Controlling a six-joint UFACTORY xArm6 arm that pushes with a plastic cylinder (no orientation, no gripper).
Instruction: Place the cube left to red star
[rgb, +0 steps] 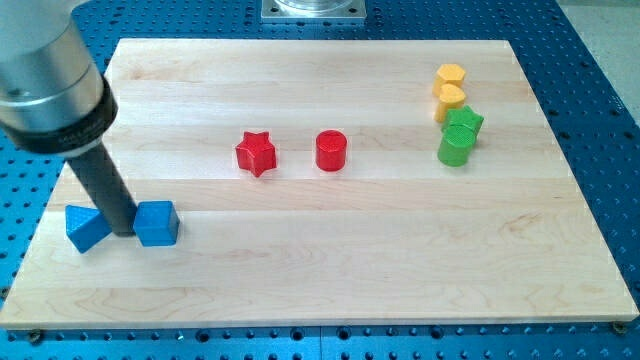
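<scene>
A blue cube (157, 223) lies near the view's lower left of the wooden board. A blue triangular block (86, 227) lies just to its left. My tip (124, 231) stands between the two blue blocks, touching or nearly touching the cube's left side. The red star (256, 153) lies up and to the right of the cube, near the board's middle. The dark rod rises from the tip to the view's top left.
A red cylinder (331, 151) stands right of the red star. At the view's upper right are two yellow blocks (450, 77) (450, 101), a green star (465, 122) and a green cylinder (455, 147). The board (350, 260) lies on a blue perforated table.
</scene>
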